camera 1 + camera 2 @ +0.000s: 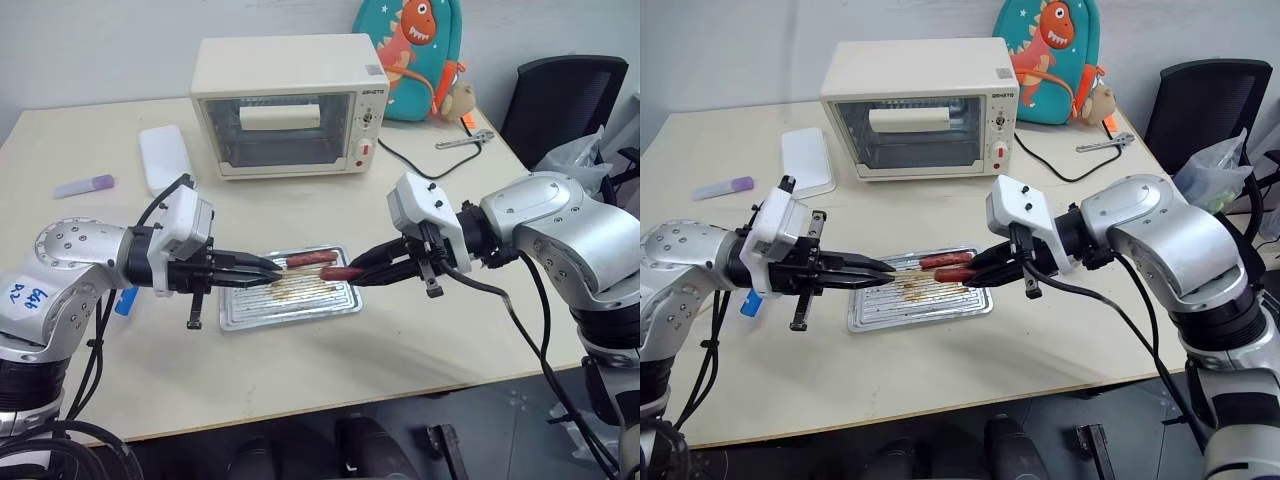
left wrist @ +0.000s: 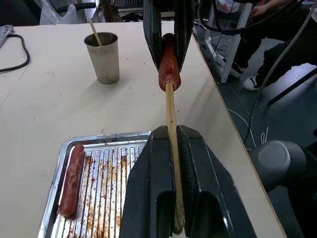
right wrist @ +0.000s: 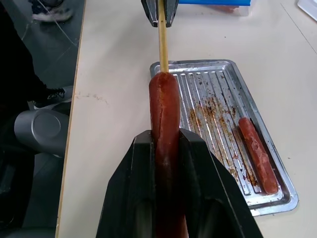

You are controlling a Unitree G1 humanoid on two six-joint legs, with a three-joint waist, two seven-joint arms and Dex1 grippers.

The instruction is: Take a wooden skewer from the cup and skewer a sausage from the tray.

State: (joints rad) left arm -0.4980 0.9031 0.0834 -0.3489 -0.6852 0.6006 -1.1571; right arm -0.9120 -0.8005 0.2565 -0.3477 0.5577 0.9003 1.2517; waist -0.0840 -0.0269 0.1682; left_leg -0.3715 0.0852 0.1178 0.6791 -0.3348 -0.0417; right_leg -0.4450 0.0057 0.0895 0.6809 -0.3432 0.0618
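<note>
left tool (image 2: pixel 173 163) | wooden skewer (image 2: pixel 171 111) level, tip in sausage (image 2: pixel 168 62)

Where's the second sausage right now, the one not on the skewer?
The loose reddish-brown sausage lies flat in the ridged silver metal tray, along its edge nearer the cream toaster oven, below and between the two hands.

Two sausages: one (image 3: pixel 164 124) held above the tray, one (image 3: pixel 257 153) lying in it. Two wooden skewers: one (image 2: pixel 171 109) in a sausage, one (image 2: pixel 94 32) in the cup (image 2: pixel 102 57). One tray (image 1: pixel 290 315), one toaster oven (image 1: pixel 290 105), one backpack (image 1: pixel 420 55).
</note>
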